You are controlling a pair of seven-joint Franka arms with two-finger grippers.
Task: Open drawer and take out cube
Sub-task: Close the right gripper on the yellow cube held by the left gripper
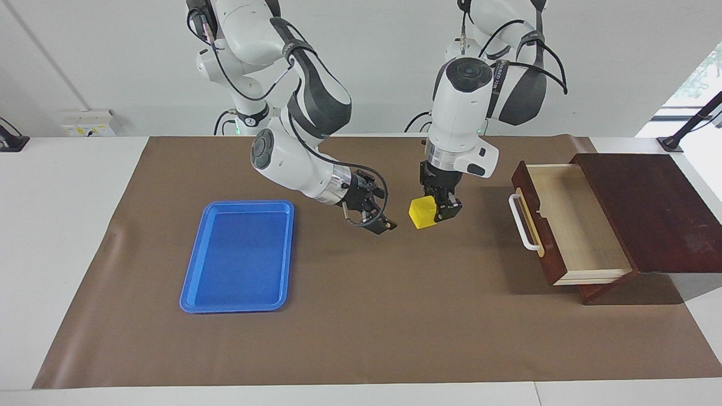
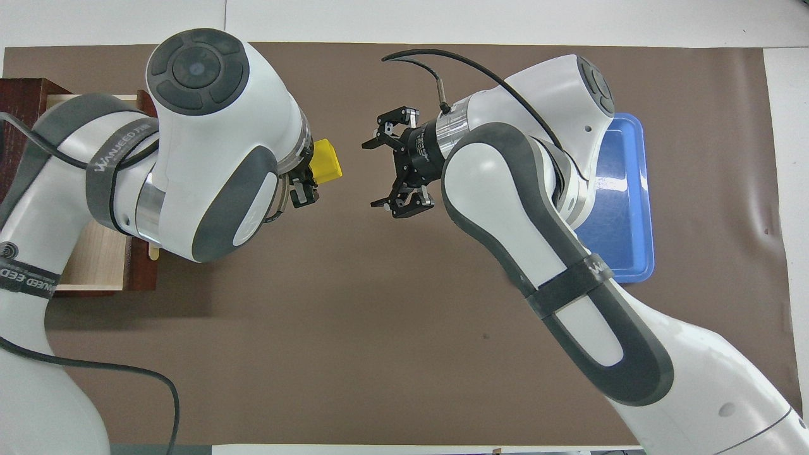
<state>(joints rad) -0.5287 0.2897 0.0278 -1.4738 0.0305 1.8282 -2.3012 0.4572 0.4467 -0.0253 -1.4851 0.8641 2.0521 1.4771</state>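
Observation:
The yellow cube (image 1: 422,213) (image 2: 328,161) hangs above the brown mat, over the middle of the table, with my left gripper (image 1: 434,213) (image 2: 314,174) shut on it from above. My right gripper (image 1: 386,212) (image 2: 373,174) is open, slants halfway downward and points at the cube from a short gap away, without touching it. The dark wooden drawer (image 1: 569,225) (image 2: 95,262) stands pulled out of its box at the left arm's end of the table. Its white handle (image 1: 522,223) faces the middle, and its pale inside holds nothing that I can see.
A flat blue tray (image 1: 240,256) (image 2: 622,208) lies on the mat toward the right arm's end. The drawer's dark box (image 1: 648,208) sits at the mat's edge. The brown mat (image 1: 395,316) covers most of the white table.

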